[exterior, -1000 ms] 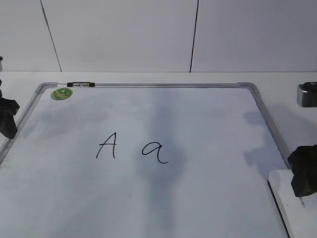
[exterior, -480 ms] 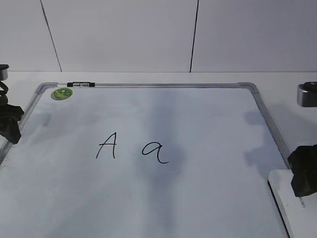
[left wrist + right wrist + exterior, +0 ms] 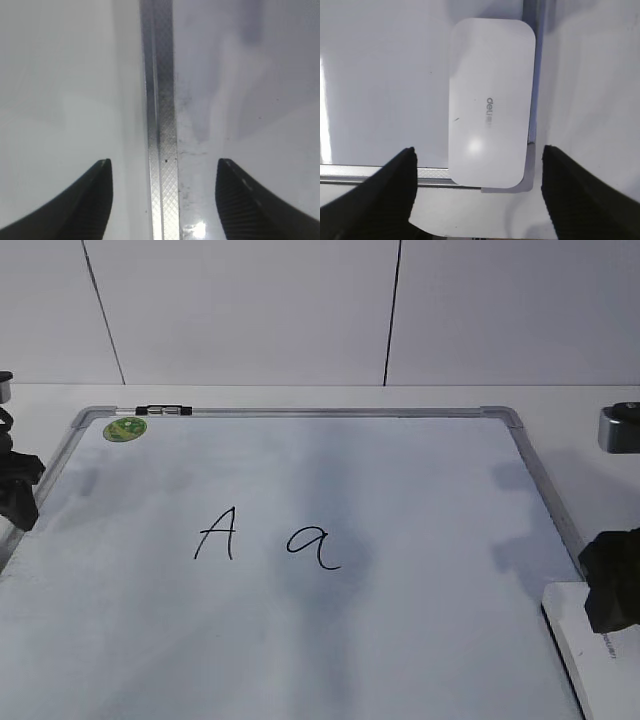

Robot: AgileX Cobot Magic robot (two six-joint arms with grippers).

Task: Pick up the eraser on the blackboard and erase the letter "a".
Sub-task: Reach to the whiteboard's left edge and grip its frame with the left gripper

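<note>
White panelled wall and a white tabletop [image 3: 300, 395] surround the work area; the blackboard [image 3: 420, 490] (a white dry-erase panel in a grey metal frame) lies flat on it.

The eraser [image 3: 488, 102] rests on the board's near right corner, directly below the right gripper [image 3: 479, 192] and centred between its two dark fingers [image 3: 390, 187]. Its long axis runs along the gripper's line of sight, parallel to the right frame rail, with one short end overlapping the corner cap. The grey lettering on top reads along this long axis. In the exterior view only part of the eraser [image 3: 600, 660] shows, under the right gripper [image 3: 612, 585].

Right gripper: jaws spread wide, wider than the eraser's short side, not touching it, holding nothing.

The letter "a" [image 3: 313, 545] sits near the board's centre, well to the left of the right gripper, with a capital "A" [image 3: 217, 534] just beside it.

Left gripper [image 3: 164, 165]: jaws apart, empty, straddling the left frame rail [image 3: 161, 125].

A green sticker [image 3: 125, 428] and a black clip occupy the far left corner.
</note>
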